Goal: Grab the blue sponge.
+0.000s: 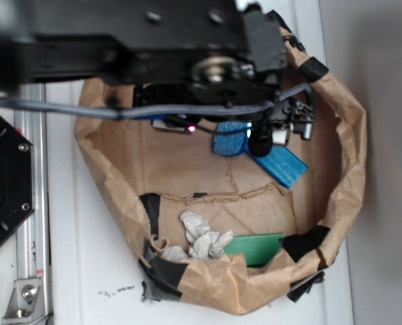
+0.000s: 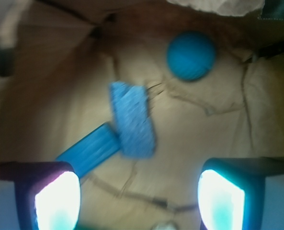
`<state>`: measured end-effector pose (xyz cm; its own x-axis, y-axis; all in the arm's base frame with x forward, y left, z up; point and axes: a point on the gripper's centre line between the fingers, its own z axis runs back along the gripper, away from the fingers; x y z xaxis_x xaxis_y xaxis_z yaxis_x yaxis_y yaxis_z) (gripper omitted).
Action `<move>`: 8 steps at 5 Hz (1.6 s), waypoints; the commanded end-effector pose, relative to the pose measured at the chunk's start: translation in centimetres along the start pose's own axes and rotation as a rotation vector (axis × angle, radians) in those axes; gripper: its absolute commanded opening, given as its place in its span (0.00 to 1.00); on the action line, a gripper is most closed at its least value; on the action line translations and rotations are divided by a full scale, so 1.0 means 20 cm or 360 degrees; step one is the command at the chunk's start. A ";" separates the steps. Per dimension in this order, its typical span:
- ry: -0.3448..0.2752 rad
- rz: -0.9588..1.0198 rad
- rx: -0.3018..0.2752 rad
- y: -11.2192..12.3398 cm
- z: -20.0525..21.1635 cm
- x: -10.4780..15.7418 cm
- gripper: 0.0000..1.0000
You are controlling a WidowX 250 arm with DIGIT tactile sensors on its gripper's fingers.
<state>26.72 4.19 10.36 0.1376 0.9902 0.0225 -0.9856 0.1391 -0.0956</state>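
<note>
A crumpled brown paper bag, its rolled rim patched with black tape, sits open on the white worktop and holds everything. The black robot arm reaches in over its far side. On the bag's floor near the far wall lies the blue sponge, pale and rough-surfaced, resting partly against a smoother, darker blue block. A round blue ball sits well apart from the sponge, a green card leans at the bag's near edge, and crumpled grey paper lies beside it.

The hand is open, its two lit fingertips spread wide, hovering above the sponge without touching it. This looks like the approach step: the sponge is not centred between the fingers, so the next move probably calls for a shift toward it, a descent, and a close that clears the block. The bag floor is creased and uneven.
</note>
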 end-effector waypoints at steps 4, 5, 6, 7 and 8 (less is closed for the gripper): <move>0.0218 -0.0058 -0.0036 0.01 -0.39 0.17 0.00; 0.0208 -0.0177 -0.0082 0.01 -0.31 0.13 0.00; 0.0157 -0.0317 -0.0156 -0.01 -0.19 0.13 0.00; 0.0170 -0.0592 -0.0247 -0.03 -0.08 0.14 0.00; 0.0132 -0.0999 -0.0386 -0.09 0.15 0.12 0.00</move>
<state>28.82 4.26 12.30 0.6965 0.7175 0.0102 -0.6875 0.6714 -0.2767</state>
